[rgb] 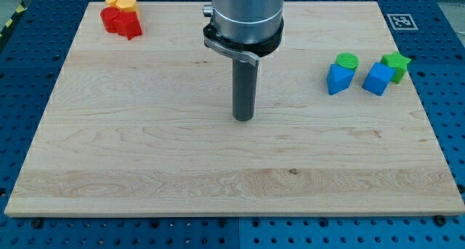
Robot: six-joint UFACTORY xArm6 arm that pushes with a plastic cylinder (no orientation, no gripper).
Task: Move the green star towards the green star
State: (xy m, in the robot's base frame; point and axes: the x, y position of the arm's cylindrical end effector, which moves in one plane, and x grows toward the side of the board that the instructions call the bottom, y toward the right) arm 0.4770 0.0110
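The green star [397, 64] lies at the view's right, touching a blue cube [378, 79] on its lower left. A green cylinder [347, 60] sits a little to their left, against a blue block [338, 79]. My tip [243, 119] rests on the board near its middle, well to the left of these blocks and apart from all of them.
At the view's top left, a yellow block [120, 0] touches a red block [114, 19] and a red star [130, 25]. The wooden board [218, 176] lies on a blue perforated table. A marker tag [400, 21] is at the board's top right corner.
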